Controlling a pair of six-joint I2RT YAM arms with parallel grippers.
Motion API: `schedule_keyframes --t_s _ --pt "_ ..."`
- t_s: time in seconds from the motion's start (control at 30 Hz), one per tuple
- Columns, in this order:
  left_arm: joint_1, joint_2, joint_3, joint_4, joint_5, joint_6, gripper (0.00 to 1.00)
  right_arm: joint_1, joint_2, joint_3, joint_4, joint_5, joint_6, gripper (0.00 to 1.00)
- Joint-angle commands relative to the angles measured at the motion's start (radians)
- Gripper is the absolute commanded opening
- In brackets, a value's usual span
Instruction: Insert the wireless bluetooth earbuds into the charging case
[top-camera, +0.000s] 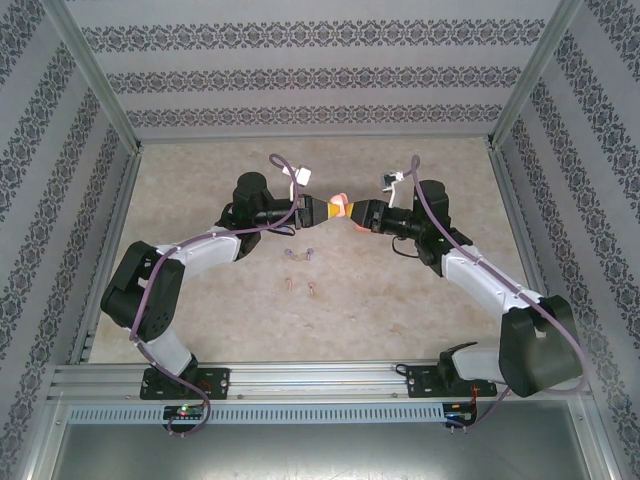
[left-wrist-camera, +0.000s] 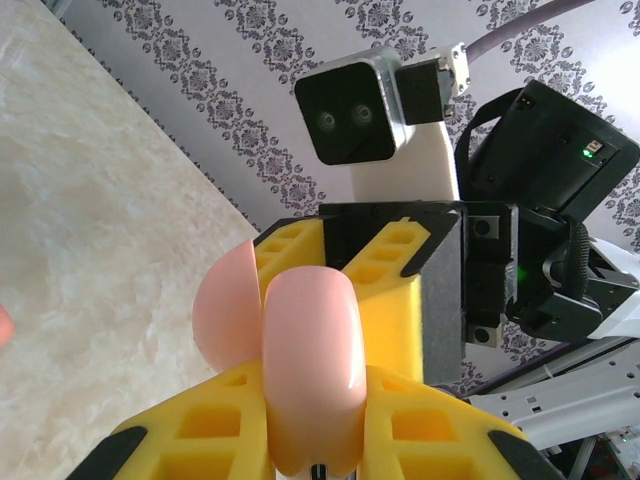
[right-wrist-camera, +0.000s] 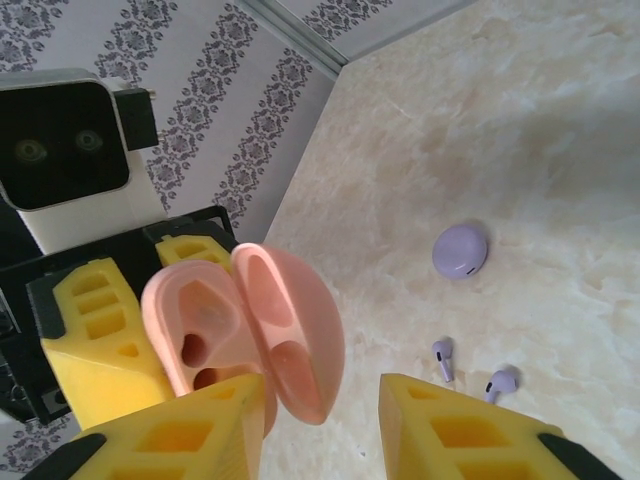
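Earbuds (top-camera: 308, 254) lie loose on the table (top-camera: 200, 180): four tiny ones in two pairs, on the near side of my grippers, none touching the case. Pink charging case (top-camera: 340, 206) is up off the table, mid-field, between both my arms. Left gripper (top-camera: 327, 211): fingers clamped tight on the case body, lid end pointing at my right arm. Lid (right-wrist-camera: 290, 330) hinged open; two dark wells show inside. Right gripper (right-wrist-camera: 320, 435): fingers parted, straddling the lid's lower edge, one finger just beside the body, the other clear of the lid. Purple case (right-wrist-camera: 460, 250) sits shut on the table, a purple pair (right-wrist-camera: 442, 358) near it.
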Motion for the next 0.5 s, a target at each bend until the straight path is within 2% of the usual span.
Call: schedule_keyframes --t_s 0.0,0.47 --pt "-0.009 0.005 0.03 0.043 0.011 -0.001 0.0 -0.009 -0.014 -0.005 0.021 -0.012 0.012 0.36" --pt "-0.017 0.009 0.04 0.039 0.016 -0.001 0.0 0.015 0.037 0.04 0.034 -0.019 0.016 0.31"
